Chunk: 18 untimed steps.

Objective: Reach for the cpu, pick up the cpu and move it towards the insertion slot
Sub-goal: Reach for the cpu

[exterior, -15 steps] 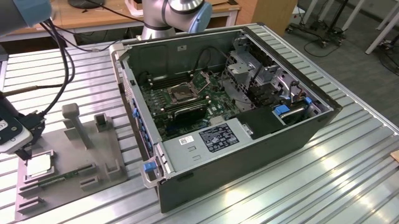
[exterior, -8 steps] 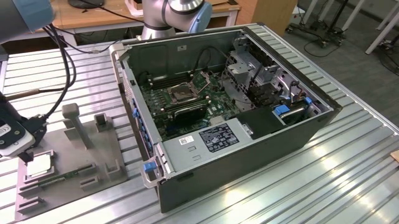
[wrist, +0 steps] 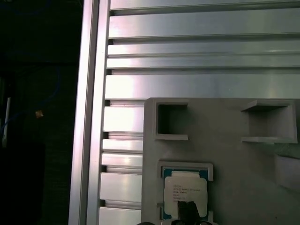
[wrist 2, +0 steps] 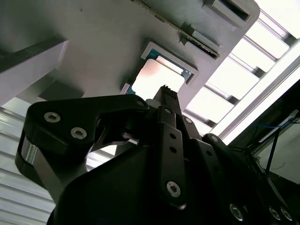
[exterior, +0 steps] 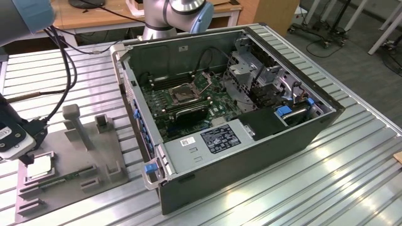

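Gripper [exterior: 25,157] just over cpu [wrist: 185,191] on fixture plate [wrist: 225,154]; closed, empty. Cpu likely light, stiff, fragile; take by edges.

The cpu [wrist: 184,187] has a smooth, shiny silver metal face. The fixture plate [wrist: 225,154] is matt grey plastic. The desk [wrist: 187,84] is ribbed, glossy bare metal.

Upright posts [exterior: 73,123] on the fixture plate [exterior: 69,162] and the computer case wall [exterior: 133,110] stand between the tool [exterior: 26,159] and the insertion slot [exterior: 186,93], open from above.
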Motion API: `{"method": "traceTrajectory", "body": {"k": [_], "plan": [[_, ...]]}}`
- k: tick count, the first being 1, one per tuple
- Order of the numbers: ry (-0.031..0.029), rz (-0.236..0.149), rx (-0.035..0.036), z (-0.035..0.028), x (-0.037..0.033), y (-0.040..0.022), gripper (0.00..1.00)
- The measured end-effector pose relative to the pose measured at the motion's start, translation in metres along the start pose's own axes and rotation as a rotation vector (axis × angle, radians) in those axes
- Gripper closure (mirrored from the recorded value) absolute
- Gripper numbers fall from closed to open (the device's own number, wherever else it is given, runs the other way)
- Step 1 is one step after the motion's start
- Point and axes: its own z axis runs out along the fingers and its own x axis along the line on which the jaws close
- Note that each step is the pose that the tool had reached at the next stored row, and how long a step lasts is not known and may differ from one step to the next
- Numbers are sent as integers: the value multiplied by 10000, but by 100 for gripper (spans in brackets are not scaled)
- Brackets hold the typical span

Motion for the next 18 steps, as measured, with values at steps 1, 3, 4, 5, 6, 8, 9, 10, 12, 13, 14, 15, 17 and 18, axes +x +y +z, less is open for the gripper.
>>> {"method": "traceTrajectory", "body": {"k": [1, 3, 4, 5, 6, 8, 9, 10, 12, 13, 14, 15, 17, 18], "plan": [[-2, 0, -1, 10, 0, -4, 90], [-1, 1, -1, 34, 1, -8, 90], [-1, 1, -1, 45, 1, -10, 90], [-1, 1, 0, 49, 1, -10, 90], [0, 0, 0, 48, 1, -11, 90], [1, 0, 1, 48, 1, -11, 90], [1, 0, 1, 48, 1, -11, 90], [1, 0, 1, 49, 1, -10, 90], [0, 0, 1, 49, 1, -10, 90], [0, 1, 1, 49, 1, -10, 90], [0, 0, 0, 49, 1, -10, 90], [0, 0, 1, 49, 1, -11, 90], [1, 0, 0, 49, 1, -10, 90], [0, 0, 1, 50, 1, -10, 90]]}}
